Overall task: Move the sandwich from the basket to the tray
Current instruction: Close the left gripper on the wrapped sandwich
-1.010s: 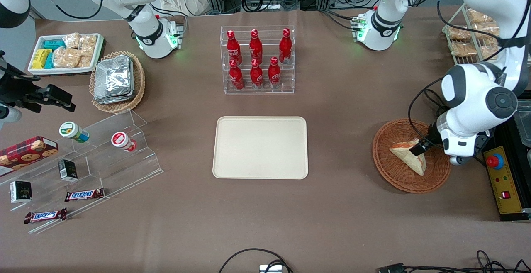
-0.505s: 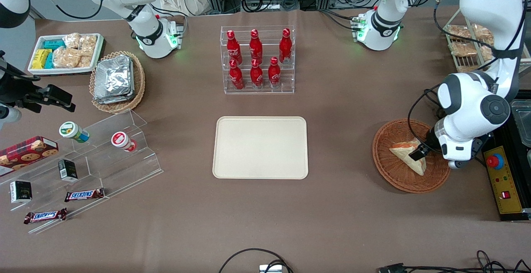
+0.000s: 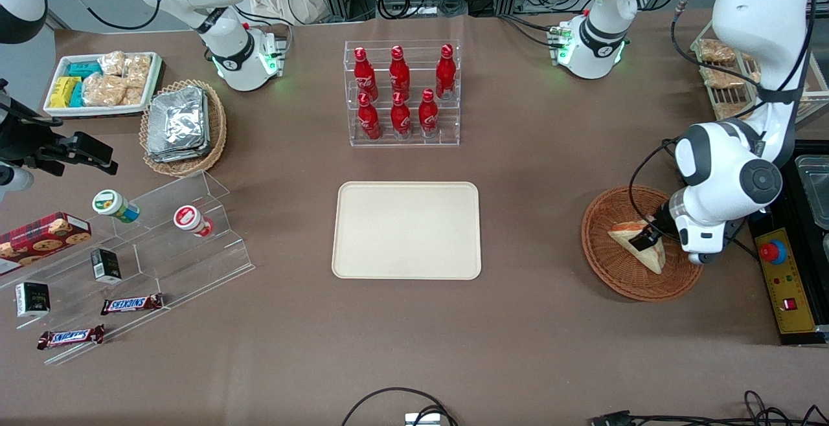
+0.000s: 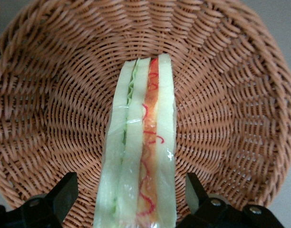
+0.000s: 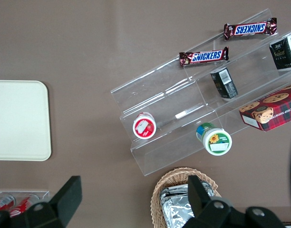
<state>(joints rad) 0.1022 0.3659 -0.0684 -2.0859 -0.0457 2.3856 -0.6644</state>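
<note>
The sandwich (image 3: 651, 258), a pale wedge with red-orange and green filling, lies in the round reddish-brown wicker basket (image 3: 602, 270) toward the working arm's end of the table. My gripper (image 3: 647, 238) is down in the basket over the wedge. In the left wrist view the gripper (image 4: 129, 190) is open, one black finger (image 4: 64, 190) on each side of the sandwich (image 4: 140, 142), with a gap of basket (image 4: 50, 95) weave showing between each finger and the bread. The beige tray (image 3: 407, 230) sits bare at the table's middle.
A clear rack of red bottles (image 3: 401, 92) stands farther from the camera than the tray. A yellow box with a red button (image 3: 780, 280) lies beside the basket. Clear acrylic steps (image 3: 162, 245) with snacks sit toward the parked arm's end.
The left arm's wrist has shifted a little toward the tray and the gripper has come down toward the sandwich. The sandwich and basket have not moved.
</note>
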